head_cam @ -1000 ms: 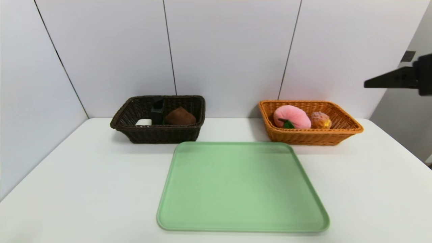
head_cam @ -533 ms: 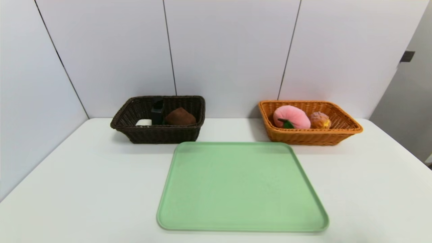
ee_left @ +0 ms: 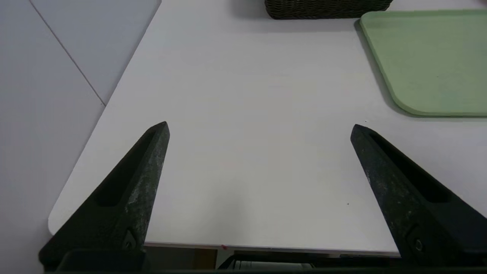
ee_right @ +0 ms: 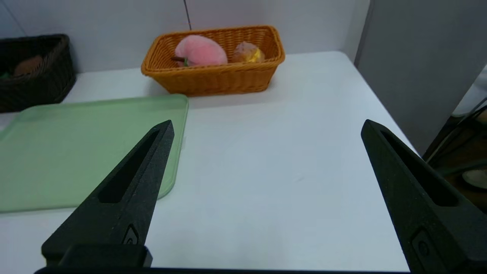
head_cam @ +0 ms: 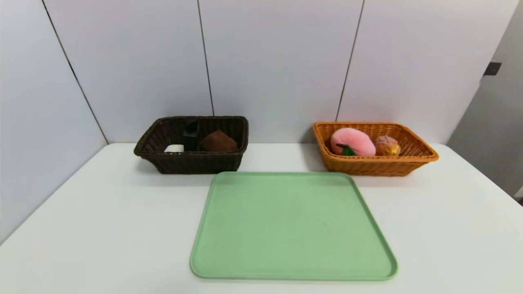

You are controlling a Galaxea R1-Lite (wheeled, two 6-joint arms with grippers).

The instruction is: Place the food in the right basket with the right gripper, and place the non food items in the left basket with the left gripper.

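"Food first: a pink plush fruit, plump and curved, with a brown stem and a green leaf, sits in the orange wicker basket on the right!"

"And just beside it, a rough, roundish pastry-like piece, purplish-brown with a yellow patch. What about the surface?"

"A smooth white table, a pale wall behind it with thin dark seams, and grey paneling over at the far right!"

"Between the two baskets and nearer to us lies the tray, flat and pale green, rounded at the corners, with a low raised rim. And on the left?"

"Dark brown woven basket, sloping sides! Inside, a small white item, then a black upright object, then a brown, soft-looking piece with a peaked top!"

"Now the grippers! Where do we find them?"

"Left gripper hangs over the white table on the left side of the tray, fingers spread wide, nothing between them!"

"Right gripper matches it, over the table on the tray's right side, in front of the orange basket, fingers wide apart and holding nothing!"
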